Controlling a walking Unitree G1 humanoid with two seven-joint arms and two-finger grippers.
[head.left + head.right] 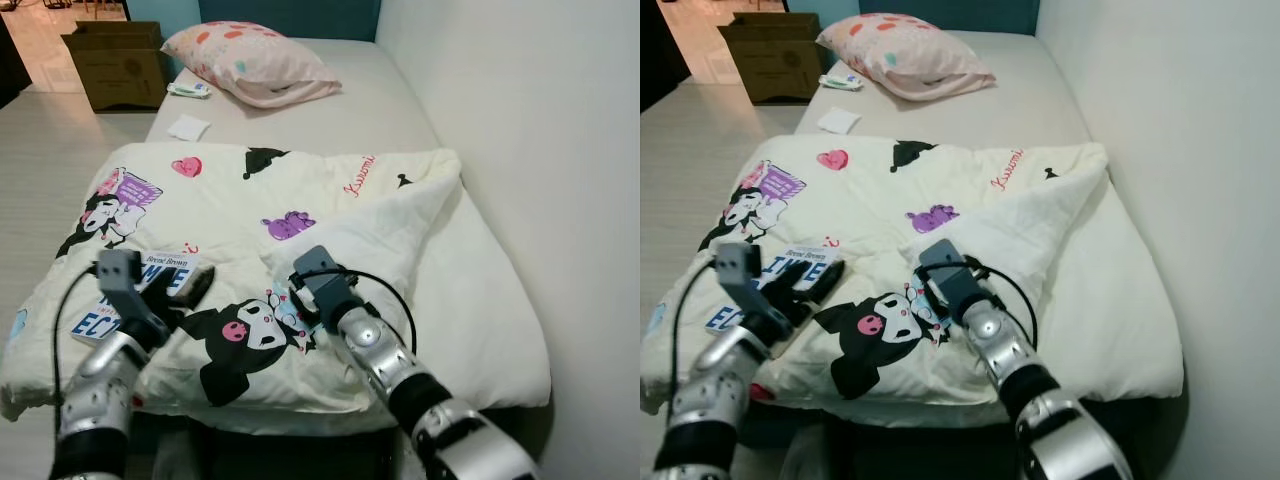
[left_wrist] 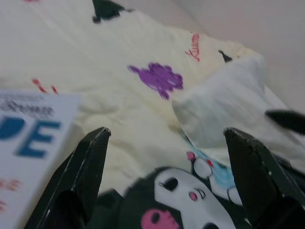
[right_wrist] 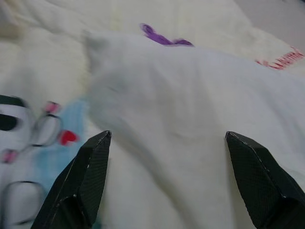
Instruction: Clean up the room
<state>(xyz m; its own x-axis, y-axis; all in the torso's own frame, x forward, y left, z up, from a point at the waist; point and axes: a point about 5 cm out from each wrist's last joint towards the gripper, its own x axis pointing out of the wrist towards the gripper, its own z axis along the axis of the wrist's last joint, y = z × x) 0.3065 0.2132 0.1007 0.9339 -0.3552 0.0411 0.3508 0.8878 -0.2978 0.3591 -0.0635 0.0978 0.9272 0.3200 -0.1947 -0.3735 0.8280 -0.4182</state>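
You have one bed (image 1: 400, 120), one cartoon-print blanket (image 1: 250, 200), one pink pillow (image 1: 250, 62), one book (image 1: 135, 290), one cardboard box (image 1: 118, 65), one white folded cloth (image 1: 188, 127), one small packet (image 1: 189, 90) beside the pillow, two grippers, left gripper (image 1: 190, 290), right gripper (image 1: 290, 300).

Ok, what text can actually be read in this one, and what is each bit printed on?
"Kuromi", red script, roughly legible: on the blanket, near its folded-back corner.
"Brené Brown", small print at the top of the book lying on the blanket by the left gripper; a likely reading.
Large blue letters below it: partly hidden by the arm, only pieces like "PE" and "ECT" show.
Cardboard box and small packet by the pillow: nothing readable.
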